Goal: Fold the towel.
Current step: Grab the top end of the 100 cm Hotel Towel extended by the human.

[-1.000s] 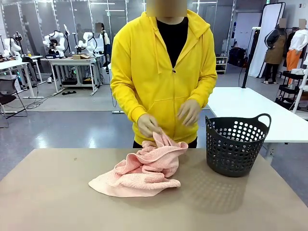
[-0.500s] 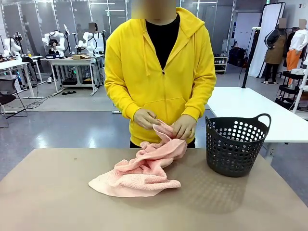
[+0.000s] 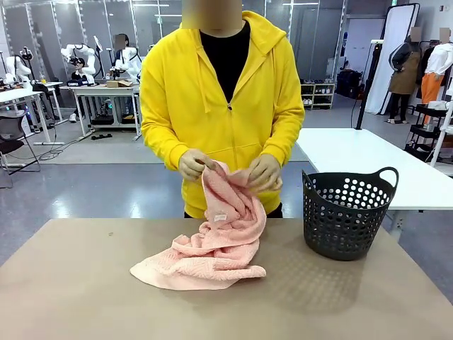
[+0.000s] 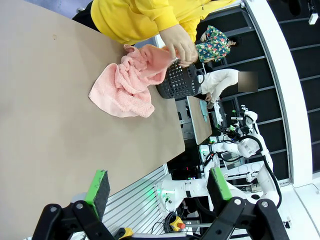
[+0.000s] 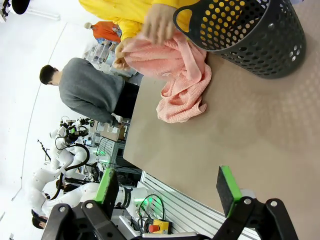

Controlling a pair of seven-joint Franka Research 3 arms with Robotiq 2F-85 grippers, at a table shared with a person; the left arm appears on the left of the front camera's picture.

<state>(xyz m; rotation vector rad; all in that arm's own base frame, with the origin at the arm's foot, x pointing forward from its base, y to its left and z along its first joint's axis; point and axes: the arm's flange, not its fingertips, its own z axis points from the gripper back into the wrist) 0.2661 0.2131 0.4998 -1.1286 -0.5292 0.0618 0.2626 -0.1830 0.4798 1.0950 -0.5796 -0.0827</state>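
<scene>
Green pads [image 4: 100,186] spread wide, nothing held: my left gripper [image 4: 160,189] and right gripper [image 5: 167,187] both gape, well apart from the salmon-pink terry towel [image 3: 219,248]. It's heaped mid brown worktop [image 3: 71,297], toward the far edge, with one end lifted by the person's right hand [image 3: 192,163] and left hand [image 3: 265,172]. Dark perforated plastic basket [image 3: 347,216] sits near the far right corner, beside the towel, not touching.

Qty: towel [image 3: 219,244], salmon-pink terry – 1 pc; basket [image 3: 347,216], dark, perforated – 1 pc; table [image 3: 85,297] – 1; person's hands [image 3: 192,163] [image 3: 265,172] – 2; grippers – 2: left gripper [image 4: 158,182], right gripper [image 5: 166,184].
</scene>
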